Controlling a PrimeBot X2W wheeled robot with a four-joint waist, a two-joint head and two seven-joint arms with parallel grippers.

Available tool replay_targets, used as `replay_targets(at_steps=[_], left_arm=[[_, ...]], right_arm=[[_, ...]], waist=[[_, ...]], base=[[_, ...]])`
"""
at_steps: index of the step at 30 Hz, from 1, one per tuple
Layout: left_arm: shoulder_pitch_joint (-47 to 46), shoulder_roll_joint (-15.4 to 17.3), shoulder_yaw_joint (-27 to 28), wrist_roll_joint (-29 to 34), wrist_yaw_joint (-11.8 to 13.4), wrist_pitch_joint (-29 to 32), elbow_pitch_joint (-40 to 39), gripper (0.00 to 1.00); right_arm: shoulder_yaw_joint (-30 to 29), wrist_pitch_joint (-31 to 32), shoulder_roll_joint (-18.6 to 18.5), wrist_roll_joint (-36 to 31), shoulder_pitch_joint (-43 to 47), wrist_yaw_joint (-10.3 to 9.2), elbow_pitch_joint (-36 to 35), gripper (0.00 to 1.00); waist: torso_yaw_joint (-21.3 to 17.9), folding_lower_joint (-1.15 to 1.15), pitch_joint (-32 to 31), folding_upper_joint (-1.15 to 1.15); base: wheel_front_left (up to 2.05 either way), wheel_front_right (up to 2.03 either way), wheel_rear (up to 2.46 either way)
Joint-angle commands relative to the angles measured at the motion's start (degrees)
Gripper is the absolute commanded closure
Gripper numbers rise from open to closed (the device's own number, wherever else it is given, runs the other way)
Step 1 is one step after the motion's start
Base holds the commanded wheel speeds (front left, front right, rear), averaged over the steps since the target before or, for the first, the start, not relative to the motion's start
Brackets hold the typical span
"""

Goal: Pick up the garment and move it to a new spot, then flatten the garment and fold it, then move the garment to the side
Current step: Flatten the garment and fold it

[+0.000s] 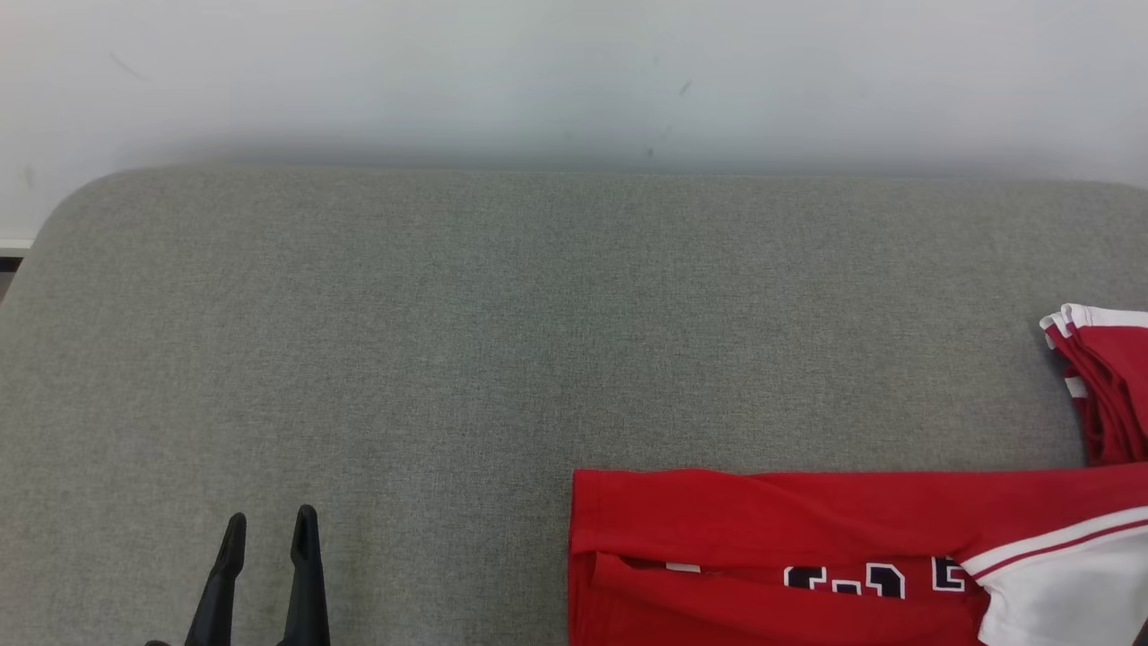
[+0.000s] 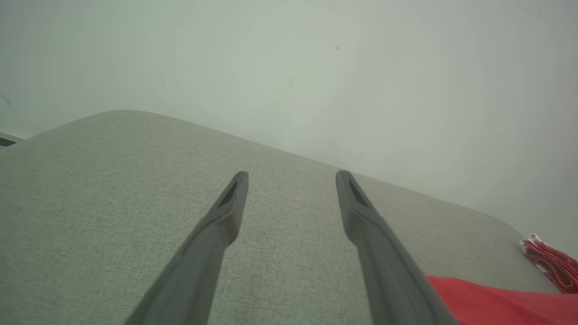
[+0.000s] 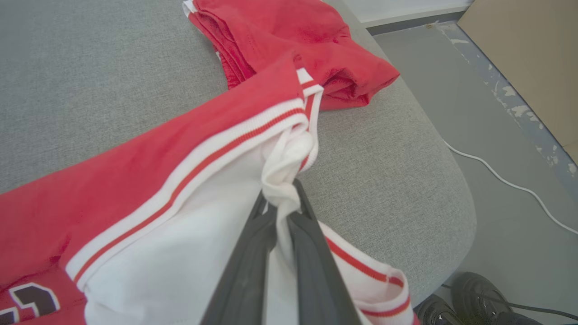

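Step in hand, as judged: folding of the garment. The right end effector is clenched on a bunched white fold beside the red-and-white trim. The left end effector is released, jaws apart, over bare upholstery near the front edge of the grey bed.

The garment lies at the front right corner of the bed, partly folded over. A red bundle touches its far side; this is a separate item.

Next move, as judged: lift a little, then release the fold over the garment.
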Motion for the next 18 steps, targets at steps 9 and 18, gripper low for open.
replay_targets(at_steps=[9,18], left_arm=[[-0.41,0.22,-0.39,0.03,0.05,-0.15,0.56,0.0],[-1.03,0.59,-1.2,-0.67,0.05,-0.15,0.82,0.0]], right_arm=[[13.84,4.36,-0.02,4.44,4.82,-0.17,-6.41,1.0],[34.28,4.52,-0.09,6.85,2.44,-0.17,-4.22,1.0]], waist=[[-0.26,0.0,-0.62,-0.01],[0.72,0.0,-0.55,-0.01]], base=[[0.0,0.0,0.0],[0.0,0.0,0.0]])
